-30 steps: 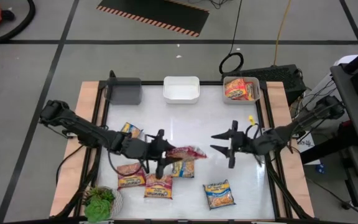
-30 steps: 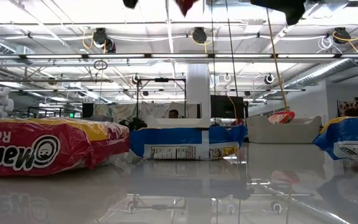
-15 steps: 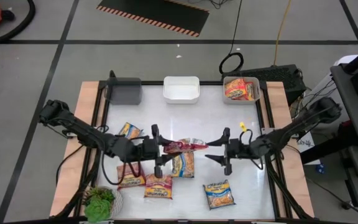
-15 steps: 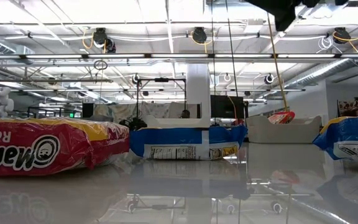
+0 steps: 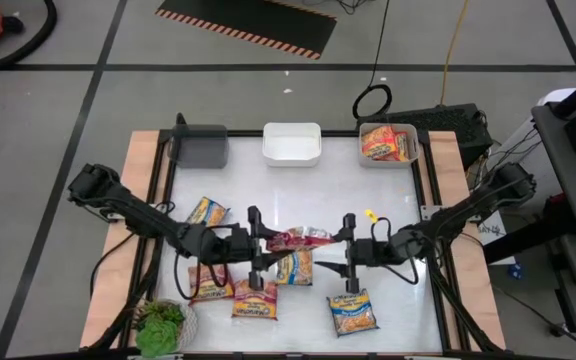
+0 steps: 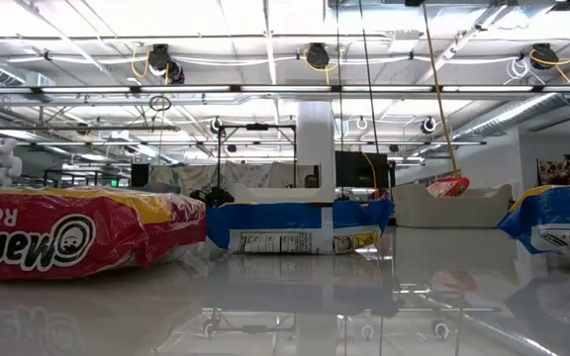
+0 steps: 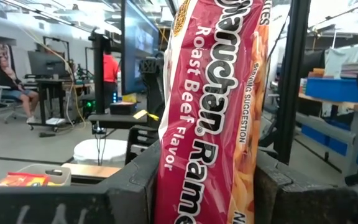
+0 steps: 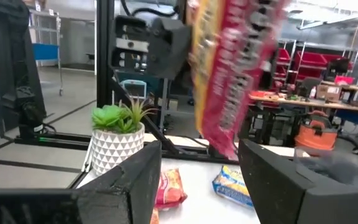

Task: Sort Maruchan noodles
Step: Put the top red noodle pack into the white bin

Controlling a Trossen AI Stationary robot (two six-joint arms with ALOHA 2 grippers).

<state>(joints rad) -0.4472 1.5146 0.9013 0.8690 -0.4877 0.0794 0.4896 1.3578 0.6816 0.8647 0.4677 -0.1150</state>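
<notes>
One red Roast Beef packet (image 5: 299, 238) hangs above mid-surface (image 5: 368, 200), pinched in your left gripper (image 5: 261, 240), while your right gripper (image 5: 348, 254) (fingers part open, short of its far end) looks mid-handover, so close it before the left lets go.

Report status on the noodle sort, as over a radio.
Left claw shut on red Roast Beef packet, held above table centre. Right claw open, closing on packet's far end. Handover path unobstructed.
</notes>
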